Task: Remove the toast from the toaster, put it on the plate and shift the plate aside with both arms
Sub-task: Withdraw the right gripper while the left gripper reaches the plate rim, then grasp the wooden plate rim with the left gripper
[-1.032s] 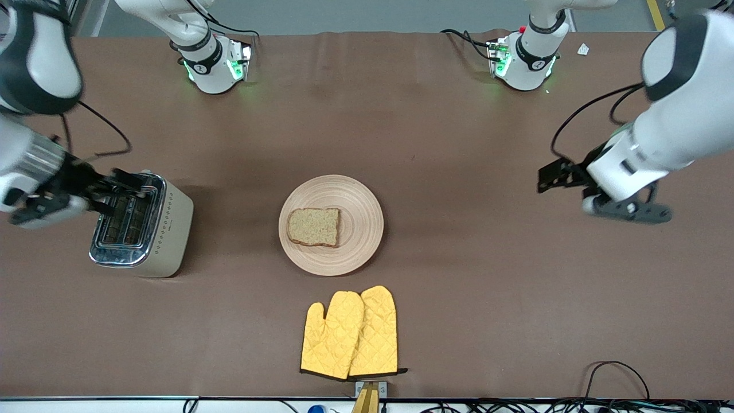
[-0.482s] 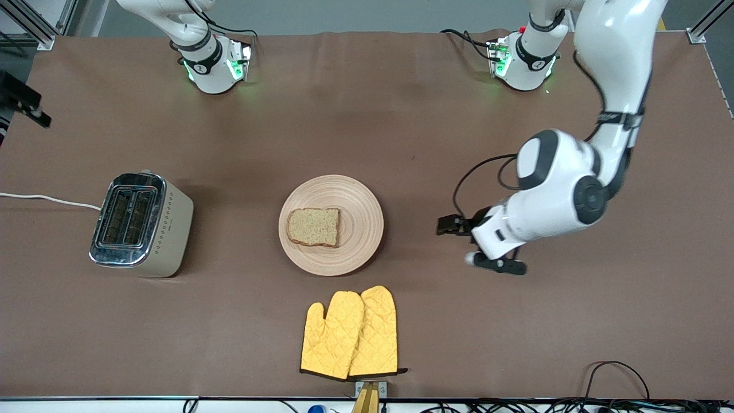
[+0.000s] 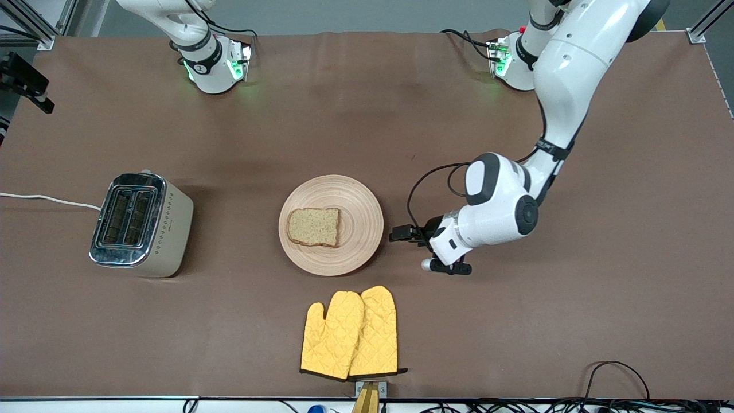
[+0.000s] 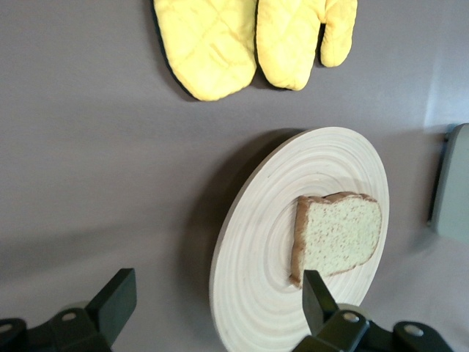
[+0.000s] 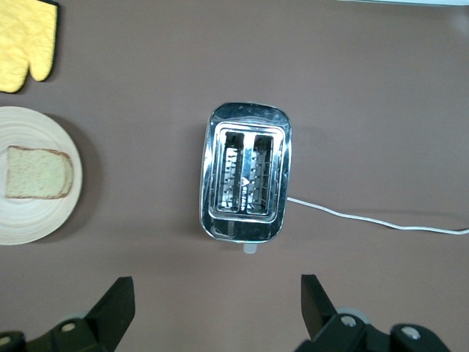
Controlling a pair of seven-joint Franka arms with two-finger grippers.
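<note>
The pale wooden plate (image 3: 358, 223) lies at the table's middle with the toast (image 3: 313, 227) flat on it, toward the right arm's end. My left gripper (image 3: 404, 234) is open and empty, low beside the plate's edge at the left arm's end, not touching it. In the left wrist view the plate (image 4: 293, 220) and the toast (image 4: 341, 235) show just ahead of the open left gripper (image 4: 216, 308). My right gripper (image 5: 216, 308) is open and empty, high over the table near the toaster (image 5: 247, 172). In the front view it shows only at the edge (image 3: 26, 86).
The steel toaster (image 3: 140, 225) stands toward the right arm's end, its slots empty, with a white cord (image 3: 51, 199) trailing off the table. Two yellow oven mitts (image 3: 351, 332) lie nearer the front camera than the plate. Cables (image 3: 616, 373) run along the front edge.
My left arm has swung in from the left arm's end of the table and come low beside the plate. My right gripper has left the toaster and pulled up and away.
</note>
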